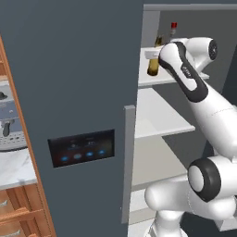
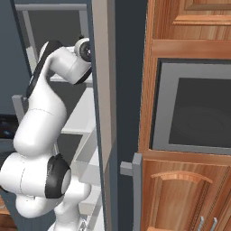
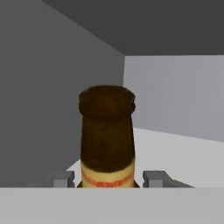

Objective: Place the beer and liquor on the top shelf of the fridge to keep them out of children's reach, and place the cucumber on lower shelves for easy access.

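In the hand view the brown beer [image 3: 107, 131] with its yellowish label stands upright between my two fingertips, and my gripper [image 3: 108, 178] is open around it. From the left base view the beer [image 1: 153, 66] is at the front left of the top shelf [image 1: 194, 76] inside the open fridge [image 1: 69, 69], with my hand beside it. Behind it on the same shelf rises the red-capped liquor [image 1: 173, 28], mostly hidden by my arm. The cucumber is out of view.
White lower shelves [image 1: 162, 115] run below the top one. The fridge door with its black panel [image 1: 82, 148] and grey handle [image 1: 128, 162] stands at my left. A built-in oven [image 2: 198, 108] in wooden cabinets is at the right. A marble counter [image 1: 14, 169] lies at far left.
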